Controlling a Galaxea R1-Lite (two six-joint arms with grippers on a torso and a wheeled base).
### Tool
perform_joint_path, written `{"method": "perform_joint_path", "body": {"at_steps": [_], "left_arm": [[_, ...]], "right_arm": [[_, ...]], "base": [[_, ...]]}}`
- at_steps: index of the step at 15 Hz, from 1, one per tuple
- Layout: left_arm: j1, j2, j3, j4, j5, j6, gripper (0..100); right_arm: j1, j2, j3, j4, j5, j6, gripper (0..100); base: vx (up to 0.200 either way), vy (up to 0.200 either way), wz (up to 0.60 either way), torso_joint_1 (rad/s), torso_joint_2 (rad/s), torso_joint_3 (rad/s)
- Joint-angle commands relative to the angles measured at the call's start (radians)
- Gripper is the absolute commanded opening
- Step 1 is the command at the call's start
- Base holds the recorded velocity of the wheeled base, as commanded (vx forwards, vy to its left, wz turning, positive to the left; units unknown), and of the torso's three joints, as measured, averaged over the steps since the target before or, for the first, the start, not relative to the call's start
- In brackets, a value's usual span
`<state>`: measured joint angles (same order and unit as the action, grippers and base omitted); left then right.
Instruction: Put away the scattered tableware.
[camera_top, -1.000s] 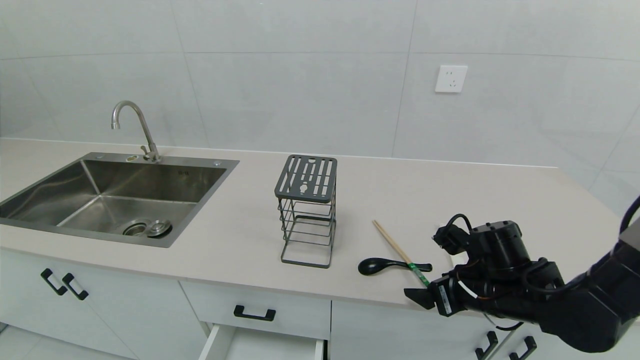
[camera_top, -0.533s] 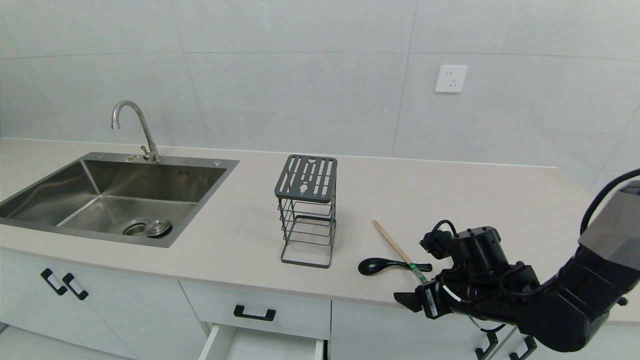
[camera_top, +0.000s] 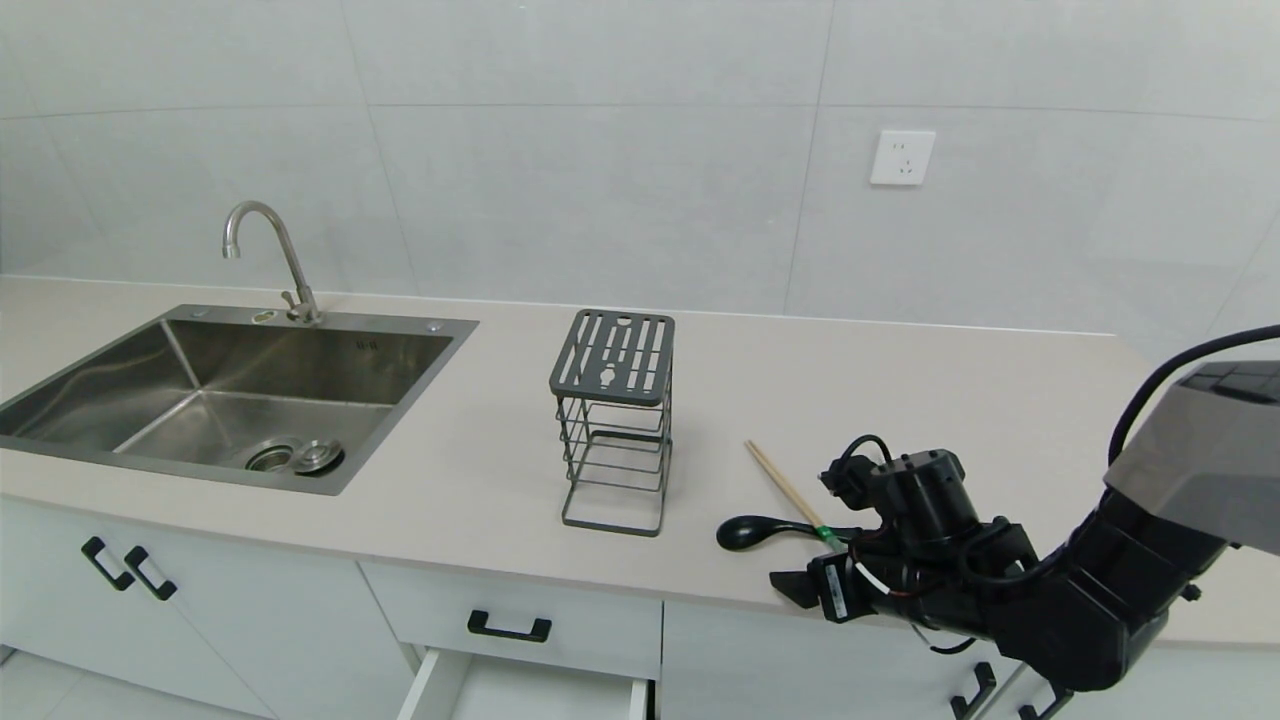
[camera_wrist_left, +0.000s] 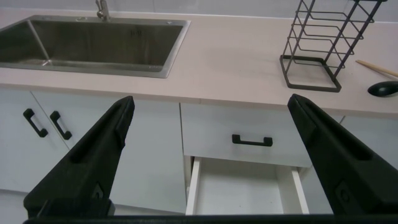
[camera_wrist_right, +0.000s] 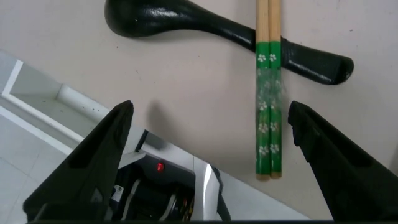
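**A:** Where is the tableware?

**B:** The black spoon (camera_top: 745, 532) lies on the counter (camera_top: 480, 470) near its near edge, with the bowl to the left. The two chopsticks (camera_wrist_right: 269, 81) lie side by side across its handle and touch it. Their green ends come to the counter's near edge. The wire rack (camera_top: 612, 430) stands upright just left of the spoon.

**A:** And your right gripper?

**B:** My right gripper (camera_wrist_right: 208, 146) is at the near edge of the counter, close to the green ends. Its fingers are spread wide and hold nothing.

**A:** The left one?

**B:** My left gripper (camera_wrist_left: 208, 155) is also spread wide, with nothing in it. It is in front of the cabinets, facing the drawer (camera_wrist_left: 245, 186), which is pulled partly out. The sink (camera_wrist_left: 93, 37) is far to the left.
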<state>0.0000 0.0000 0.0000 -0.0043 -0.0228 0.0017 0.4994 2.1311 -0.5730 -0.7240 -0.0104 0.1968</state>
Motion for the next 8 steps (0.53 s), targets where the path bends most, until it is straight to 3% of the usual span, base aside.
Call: {"method": "perform_joint_path", "body": {"at_steps": [1,8], "left_arm": [[0.000,0.000,0.000,0.000,0.000,0.000,100],[0.000,0.000,0.000,0.000,0.000,0.000,100]], "right_arm": [[0.004,0.013,-0.018,0.000,-0.014,0.016,100],[0.005,0.021,-0.027,0.000,-0.059,0.030,100]], "base": [[0.000,0.000,0.00,0.000,0.00,0.000],[0.000,0.000,0.00,0.000,0.00,0.000]]}}
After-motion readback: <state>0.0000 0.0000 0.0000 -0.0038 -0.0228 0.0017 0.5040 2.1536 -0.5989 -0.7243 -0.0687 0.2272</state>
